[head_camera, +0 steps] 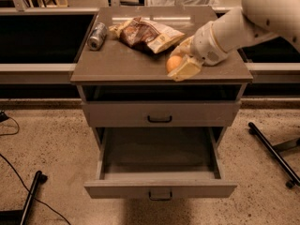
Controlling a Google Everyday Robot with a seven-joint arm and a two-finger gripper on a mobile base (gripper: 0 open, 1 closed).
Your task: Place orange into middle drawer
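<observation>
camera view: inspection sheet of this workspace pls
surface: flat grey cabinet top, in use
job's things: small round orange near the front right edge; wide grey middle drawer pulled open, bare inside
clutter: silver can lying down; crumpled brown snack bag
gripper: cream two-finger gripper at the orange
cables: black cable on floor, left
surroundings: speckled floor; black wheeled leg, right

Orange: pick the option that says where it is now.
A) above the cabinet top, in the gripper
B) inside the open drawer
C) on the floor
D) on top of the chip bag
A: the orange is just above the cabinet top, held in the gripper, near the front edge and above the open drawer.
</observation>
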